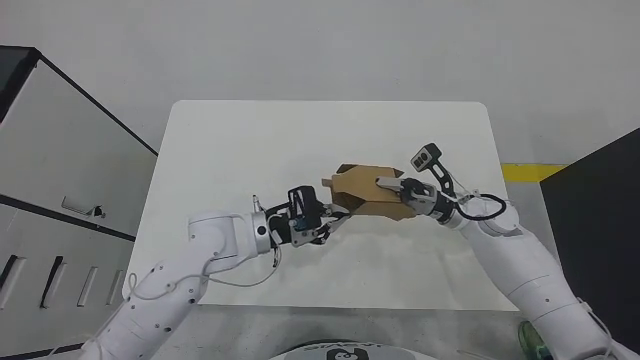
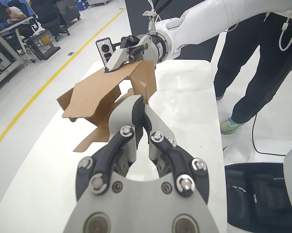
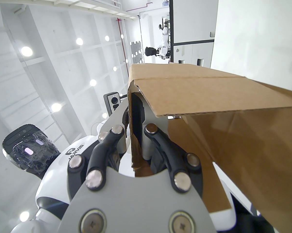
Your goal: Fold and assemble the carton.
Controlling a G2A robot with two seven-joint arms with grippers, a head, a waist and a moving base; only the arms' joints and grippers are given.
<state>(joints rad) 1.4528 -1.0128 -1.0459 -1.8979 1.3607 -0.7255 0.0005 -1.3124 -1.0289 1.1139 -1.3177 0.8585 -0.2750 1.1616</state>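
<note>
the half-folded brown corrugated cardboard carton (image 1: 365, 192) (image 2: 95, 90) (image 3: 209, 93) is held above the middle of the white table (image 1: 300, 130) (image 2: 184, 93), flaps hanging loose. the right end effector (image 1: 395, 186) (image 2: 112, 67) (image 3: 136, 112) is clenched on an upper panel's edge. the left end effector (image 1: 325, 215) (image 2: 139, 105) is closed at a lower flap; whether it pinches cardboard i cannot tell.
</note>
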